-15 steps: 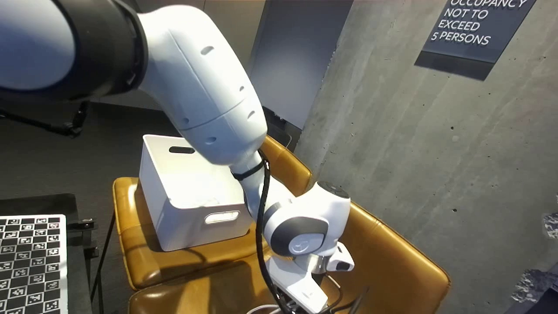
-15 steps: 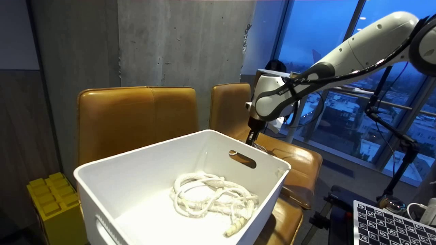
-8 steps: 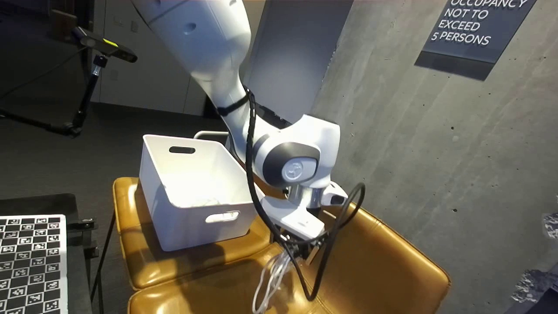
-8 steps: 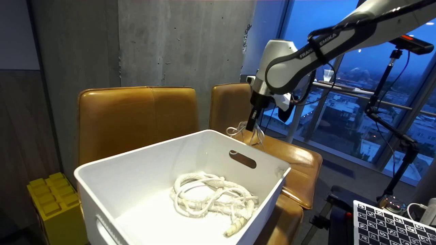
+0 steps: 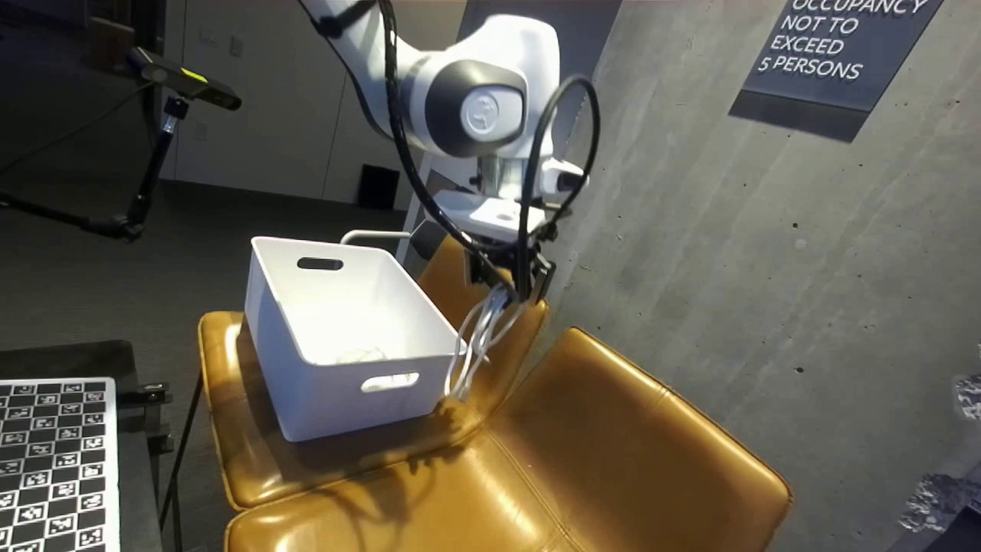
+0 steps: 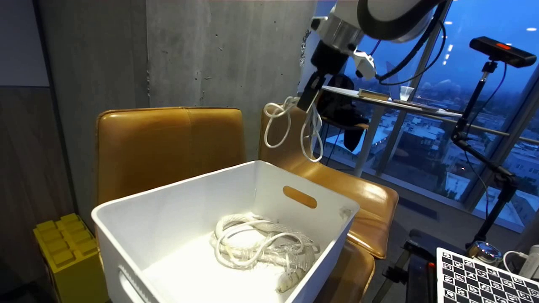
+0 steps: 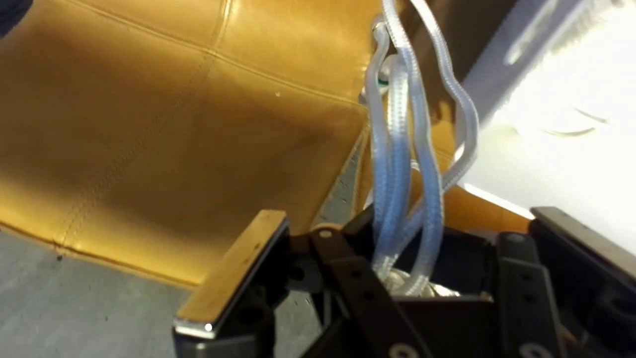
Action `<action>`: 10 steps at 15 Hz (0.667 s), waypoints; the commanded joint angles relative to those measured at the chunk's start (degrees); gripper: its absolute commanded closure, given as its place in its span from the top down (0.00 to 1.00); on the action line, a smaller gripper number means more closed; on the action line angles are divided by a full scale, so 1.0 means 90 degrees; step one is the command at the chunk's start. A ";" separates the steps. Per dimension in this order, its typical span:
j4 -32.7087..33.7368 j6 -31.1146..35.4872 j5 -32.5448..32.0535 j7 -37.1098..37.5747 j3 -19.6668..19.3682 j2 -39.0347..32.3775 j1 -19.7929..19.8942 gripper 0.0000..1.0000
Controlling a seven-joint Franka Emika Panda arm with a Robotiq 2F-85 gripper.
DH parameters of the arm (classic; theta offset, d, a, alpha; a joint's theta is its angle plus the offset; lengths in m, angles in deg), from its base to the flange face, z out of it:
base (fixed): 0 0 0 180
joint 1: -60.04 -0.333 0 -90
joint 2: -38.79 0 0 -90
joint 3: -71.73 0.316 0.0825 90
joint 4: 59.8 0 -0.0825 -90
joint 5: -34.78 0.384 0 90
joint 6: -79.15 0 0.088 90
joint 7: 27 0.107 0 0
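A white cord (image 7: 399,149) is held up by the gripper (image 6: 306,103) at upper middle — jaws clamped on it — and next should be lowered into the box (image 6: 193,206), lower middle.

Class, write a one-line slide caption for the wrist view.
A pale cord clamped in the gripper, with a tan chair and a white bin beyond.

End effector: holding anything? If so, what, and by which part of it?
The end effector grips a white cord, pinched where its strands gather together; the rest hangs below in loops.
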 commanded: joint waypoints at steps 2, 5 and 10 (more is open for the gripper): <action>-0.0659 -0.0434 -0.0106 0.0667 0.0287 0.1314 -0.0579 0.00; -0.0971 -0.1099 0.0037 0.1181 0.0627 0.2000 -0.1006 0.00; -0.1648 -0.1620 0.0571 0.1792 0.1156 0.2804 -0.1589 0.00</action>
